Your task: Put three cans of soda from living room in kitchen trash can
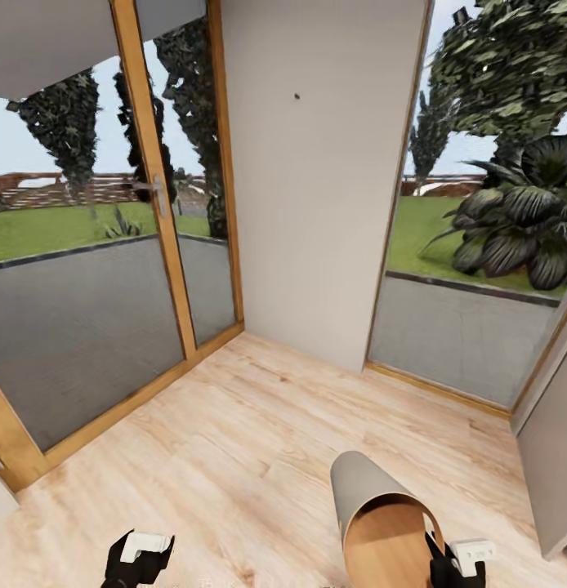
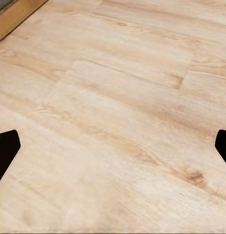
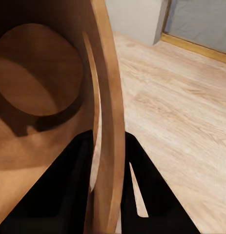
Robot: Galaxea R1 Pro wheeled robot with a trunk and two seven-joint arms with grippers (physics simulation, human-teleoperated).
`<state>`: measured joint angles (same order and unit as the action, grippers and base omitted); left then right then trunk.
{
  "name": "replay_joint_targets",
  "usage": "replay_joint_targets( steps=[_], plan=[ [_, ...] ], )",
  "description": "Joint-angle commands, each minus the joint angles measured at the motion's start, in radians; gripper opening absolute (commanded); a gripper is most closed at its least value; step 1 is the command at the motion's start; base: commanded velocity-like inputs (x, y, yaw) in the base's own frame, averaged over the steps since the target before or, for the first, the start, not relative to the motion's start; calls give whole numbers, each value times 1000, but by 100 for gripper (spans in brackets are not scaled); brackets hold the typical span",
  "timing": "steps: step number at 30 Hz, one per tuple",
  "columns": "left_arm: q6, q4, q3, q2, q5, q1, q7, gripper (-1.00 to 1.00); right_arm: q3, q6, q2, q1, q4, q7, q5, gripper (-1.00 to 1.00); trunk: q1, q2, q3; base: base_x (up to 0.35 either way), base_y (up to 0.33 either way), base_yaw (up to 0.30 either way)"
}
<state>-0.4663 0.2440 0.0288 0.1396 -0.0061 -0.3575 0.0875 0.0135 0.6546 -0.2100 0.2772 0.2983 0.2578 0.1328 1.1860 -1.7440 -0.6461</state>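
My right gripper point(image 1: 444, 562) is shut on the rim of the tash can point(image 1: 367, 490), which hangs tilted on its side above the floor, mouth towards me. It is pale grey outside and brown wood inside. In the right wrist view the black fingers point(image 3: 69, 185) straddle the rim wall, and the tash can's round bottom point(image 3: 37, 73) looks bare. My left gripper point(image 1: 137, 563) is low at the left, open with nothing in it; its fingertips point(image 2: 5, 151) sit wide apart over bare floor. The soda cans are out of view.
Wood-framed glass doors point(image 1: 157, 245) close the left side, with a white wall section point(image 1: 316, 180) straight ahead. A tall window point(image 1: 463, 327) onto the garden stands at the right, and a grey panel point(image 1: 553, 457) at the far right. Light wood floor point(image 1: 234, 441) stretches ahead.
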Motion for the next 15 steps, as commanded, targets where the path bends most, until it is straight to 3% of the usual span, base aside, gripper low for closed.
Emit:
replay_joint_targets(
  steps=[1, 15],
  plan=[
    [0, 0, 0, 0, 0, 0, 0, 100, 5, 0, 0, 0, 2, 4, 2, -100, 0, 0, 0, -161, 142, 246],
    [0, 0, 3, 0, 0, 0, 0, 100, 5, 0, 0, 0, 2, 4, 2, -100, 0, 0, 4, -254, 158, 248]
  ],
)
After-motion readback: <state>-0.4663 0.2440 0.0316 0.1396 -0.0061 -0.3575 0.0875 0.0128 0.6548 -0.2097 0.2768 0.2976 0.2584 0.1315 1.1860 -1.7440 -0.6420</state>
